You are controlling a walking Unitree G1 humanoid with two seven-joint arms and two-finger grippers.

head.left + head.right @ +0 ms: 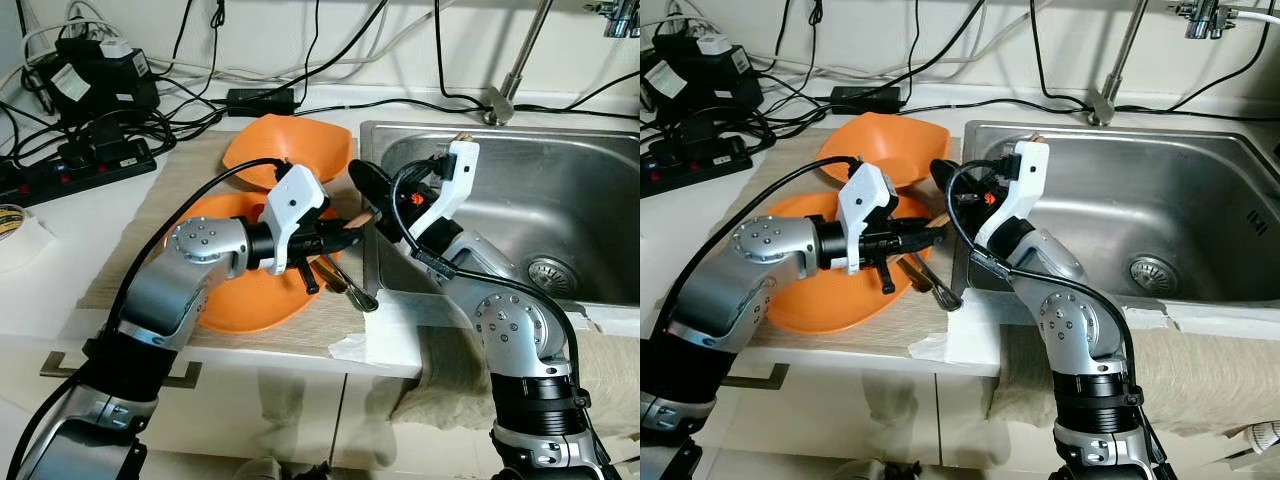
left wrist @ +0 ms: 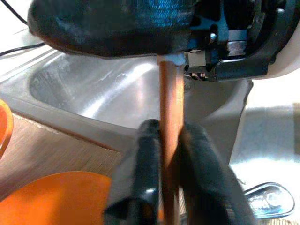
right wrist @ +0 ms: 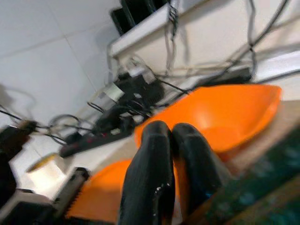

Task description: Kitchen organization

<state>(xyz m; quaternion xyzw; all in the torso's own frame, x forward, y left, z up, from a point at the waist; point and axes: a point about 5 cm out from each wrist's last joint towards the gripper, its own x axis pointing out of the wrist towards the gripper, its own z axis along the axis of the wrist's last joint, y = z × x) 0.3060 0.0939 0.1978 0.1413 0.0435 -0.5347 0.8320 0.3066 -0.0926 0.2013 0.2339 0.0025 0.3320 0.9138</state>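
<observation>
Pinched between the fingers of my left gripper is a thin wooden stick, likely a chopstick or a utensil handle, though I cannot tell which. It sits over the near orange plate, just beside the sink rim, its far end up against the dark body of my right gripper. My right jaws look pressed together with nothing clearly between them, hovering over the sink's left edge, with the far orange bowl beyond them.

I judge the step to be a handover or a carry toward the sink. To do it well I should keep the left grip firm and level, since a slim stick twists easily, and clear the right wrist before moving. Metal utensils lie across the near plate's rim by the sink; I must not sweep them off. Cables lie behind the far bowl, and a power strip to its left.
</observation>
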